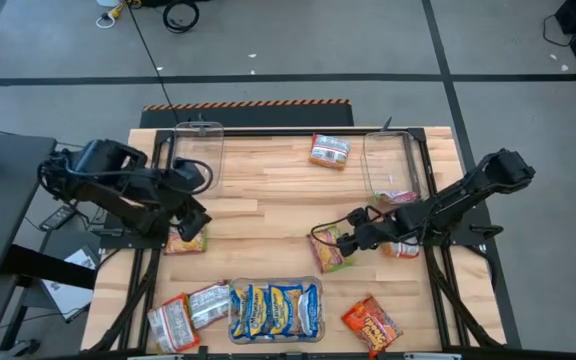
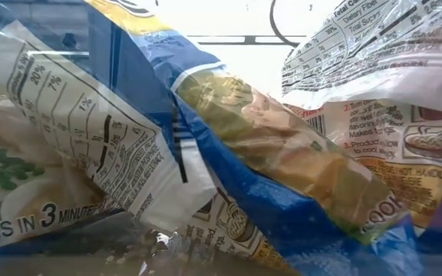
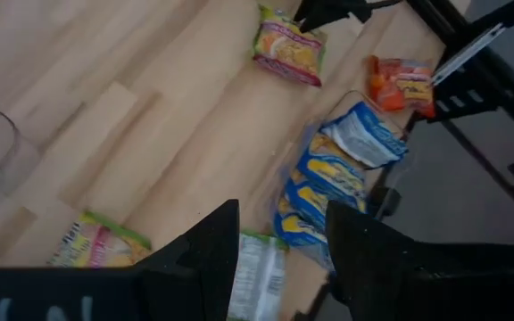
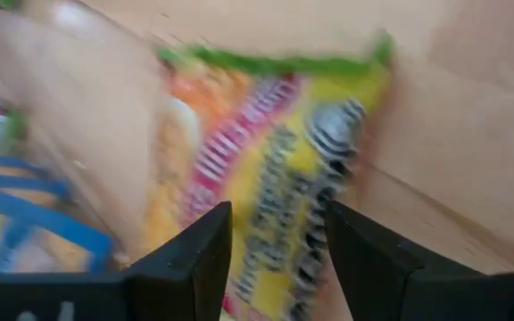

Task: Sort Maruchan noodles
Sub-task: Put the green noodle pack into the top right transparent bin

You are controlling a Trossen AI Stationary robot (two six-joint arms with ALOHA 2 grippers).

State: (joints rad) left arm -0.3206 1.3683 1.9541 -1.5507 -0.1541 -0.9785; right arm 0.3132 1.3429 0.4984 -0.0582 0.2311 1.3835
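- The wooden table carries three clear bins: one at twelve o'clock left looks empty, one at two o'clock shows a packet at its near end, and one at six o'clock is packed with blue-and-yellow packets
- Sorting looks roughly half done: loose packets remain at twelve, seven, five, nine and centre
- The right gripper, jaws parted, hangs just above the green-and-yellow packet near centre, which lies ahead of its fingers, not yet pinched
- The left gripper, jaws apart and empty, hovers beside the nine o'clock packet
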